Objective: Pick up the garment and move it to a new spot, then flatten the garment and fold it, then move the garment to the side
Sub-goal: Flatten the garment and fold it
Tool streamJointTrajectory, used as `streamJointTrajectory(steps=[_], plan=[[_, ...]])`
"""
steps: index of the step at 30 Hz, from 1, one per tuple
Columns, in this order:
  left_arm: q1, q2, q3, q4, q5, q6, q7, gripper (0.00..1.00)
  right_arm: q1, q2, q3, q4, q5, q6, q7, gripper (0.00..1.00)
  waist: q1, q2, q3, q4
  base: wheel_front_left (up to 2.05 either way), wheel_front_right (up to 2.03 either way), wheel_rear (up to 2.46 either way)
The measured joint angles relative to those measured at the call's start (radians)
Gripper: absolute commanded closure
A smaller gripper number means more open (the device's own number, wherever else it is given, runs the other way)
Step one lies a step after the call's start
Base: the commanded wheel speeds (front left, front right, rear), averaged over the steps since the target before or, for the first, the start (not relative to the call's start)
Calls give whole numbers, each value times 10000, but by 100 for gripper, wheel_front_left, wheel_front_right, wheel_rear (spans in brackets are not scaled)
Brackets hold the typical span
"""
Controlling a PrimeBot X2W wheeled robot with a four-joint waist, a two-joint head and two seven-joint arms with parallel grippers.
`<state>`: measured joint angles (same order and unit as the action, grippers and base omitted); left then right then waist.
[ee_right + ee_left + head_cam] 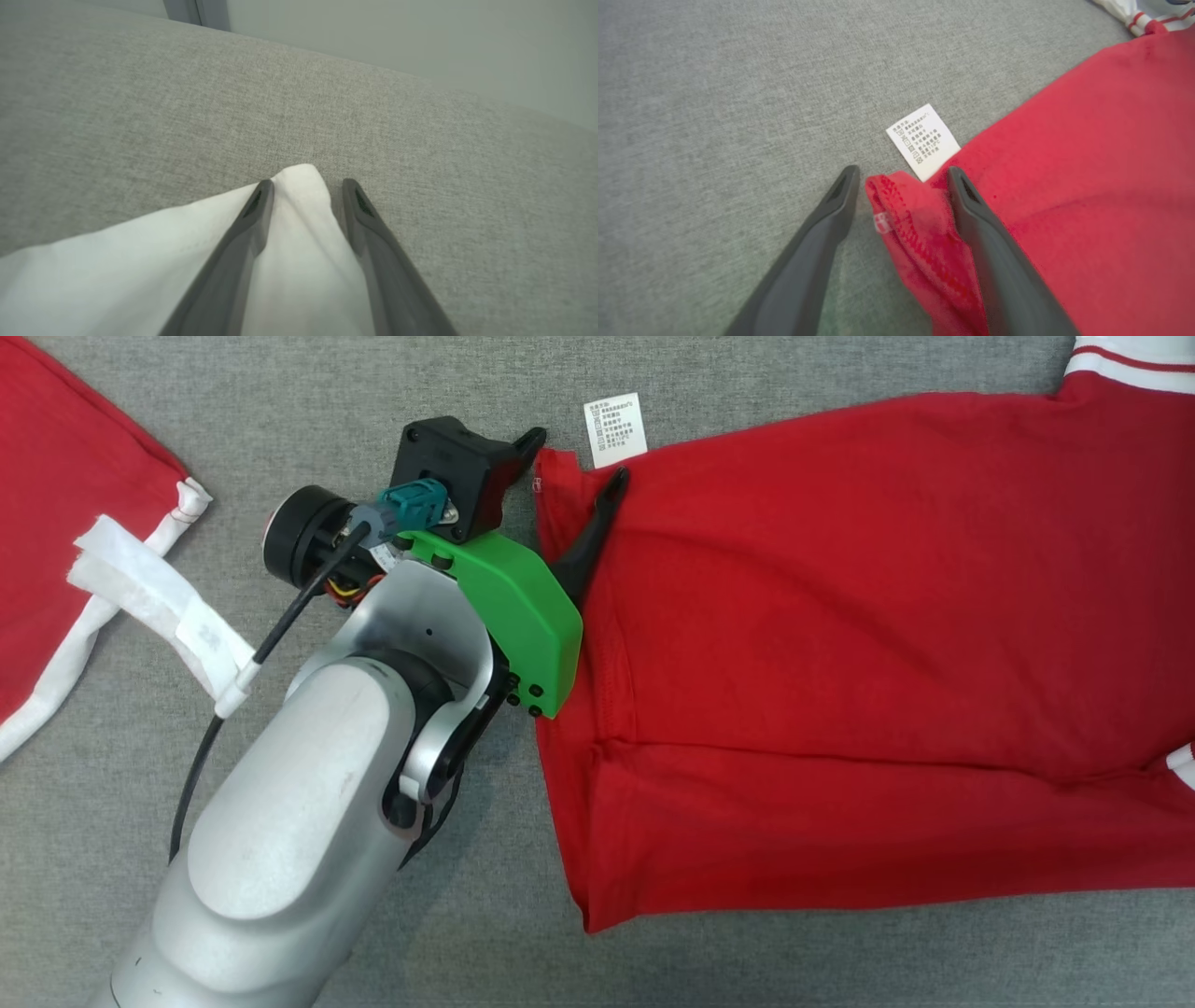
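Straddling a hem corner of the red garment (pixel 840 663), left gripper (pixel 578 455) jaws open, not pinching. Garment lies flat on gray fabric surface (pixel 747 971), cut off at right edge. Right gripper (pixel 308 183) jaws open around white cloth corner (pixel 299 242); which piece it belongs to unclear.

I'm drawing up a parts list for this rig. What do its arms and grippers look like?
The left arm is rounded silver-grey with a bright green cover, a black block, a teal connector and a black cable. The left gripper and right gripper each have two long dark tapering fingers.
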<state>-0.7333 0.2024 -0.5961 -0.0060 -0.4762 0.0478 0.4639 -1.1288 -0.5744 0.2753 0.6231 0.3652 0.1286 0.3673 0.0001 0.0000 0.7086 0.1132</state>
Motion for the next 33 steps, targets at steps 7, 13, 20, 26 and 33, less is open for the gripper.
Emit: streamJointTrajectory(steps=[7,13,20,26,33], plan=[[-3,44,13,-48,-211,-176,-40,100,-232,171,-437,863,249,35,-1223,100,0,0,-137,-149,0,0,0],[22,207,485,-142,-491,-38,-295,100,-437,278,-945,1350,230,33,-2178,100,1,0,-550,-335,0,0,0],[648,119,579,-629,-884,36,-570,100,707,-119,-907,268,1363,33,-3164,100,0,0,-1180,-620,0,0,0],[2057,188,405,-1388,-1114,201,-848,100,3644,-435,-1302,-1672,2688,31,-3636,100,-1,1,-1896,-876,0,0,0],[4125,548,418,-2447,-1241,884,-1197,100,7067,-4,-2265,-3568,2989,29,-3461,100,-1,0,-2728,-1359,0,0,0]])
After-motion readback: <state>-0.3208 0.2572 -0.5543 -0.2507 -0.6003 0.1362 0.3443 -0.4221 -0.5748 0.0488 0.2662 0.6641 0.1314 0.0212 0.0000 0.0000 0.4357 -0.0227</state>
